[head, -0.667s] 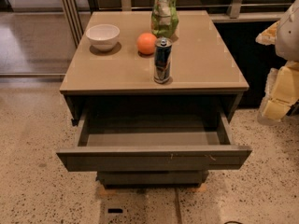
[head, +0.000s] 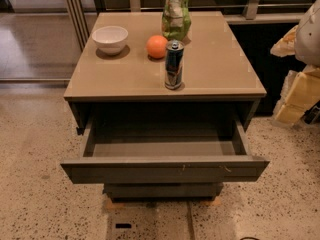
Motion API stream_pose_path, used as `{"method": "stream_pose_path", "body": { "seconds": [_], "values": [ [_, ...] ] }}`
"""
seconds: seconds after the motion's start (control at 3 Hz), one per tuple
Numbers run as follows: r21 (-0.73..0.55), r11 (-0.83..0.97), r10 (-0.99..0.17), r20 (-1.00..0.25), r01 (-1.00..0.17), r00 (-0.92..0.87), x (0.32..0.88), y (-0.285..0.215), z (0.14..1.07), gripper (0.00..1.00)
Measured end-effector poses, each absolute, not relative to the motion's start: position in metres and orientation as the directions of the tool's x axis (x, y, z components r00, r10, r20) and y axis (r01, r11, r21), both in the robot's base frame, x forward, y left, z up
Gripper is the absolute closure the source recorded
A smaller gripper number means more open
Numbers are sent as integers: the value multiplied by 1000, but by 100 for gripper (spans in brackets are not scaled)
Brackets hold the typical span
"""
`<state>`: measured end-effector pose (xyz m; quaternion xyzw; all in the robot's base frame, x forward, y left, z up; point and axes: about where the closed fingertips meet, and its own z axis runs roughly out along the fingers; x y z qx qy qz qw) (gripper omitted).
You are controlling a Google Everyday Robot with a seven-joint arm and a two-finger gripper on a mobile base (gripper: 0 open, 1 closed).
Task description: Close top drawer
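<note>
Floor: speckled terrazzo all round the cabinet, here on my left.
White bowl: upright on the back-left of the cabinet top.
Top drawer: there it is, pulled well out towards me below the cabinet top. The inside looks bare, and the flat grey-brown front carries pale scratches right of centre.
Lower drawer front: just peeking out beneath the open one, set further back.
Orange: right of the bowl, near the can.
Can: dark and standing upright, nearer the front edge than the rest.
Green bag: standing at the back, just behind the orange and can.
Gripper: my pale, cream-coloured tool is at the far right edge, beside the cabinet and well apart from the drawer.
Grip: well open; whether the fingers are moving, I cannot tell.
</note>
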<state>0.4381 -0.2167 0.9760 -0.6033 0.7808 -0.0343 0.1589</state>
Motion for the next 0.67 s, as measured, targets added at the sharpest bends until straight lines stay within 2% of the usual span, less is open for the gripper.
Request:
{"method": "stream_pose_path", "body": {
  "seconds": [0.67],
  "values": [
    [-186,327,-907,-335,-926,-253,420,-213,889,65]
  ]
}}
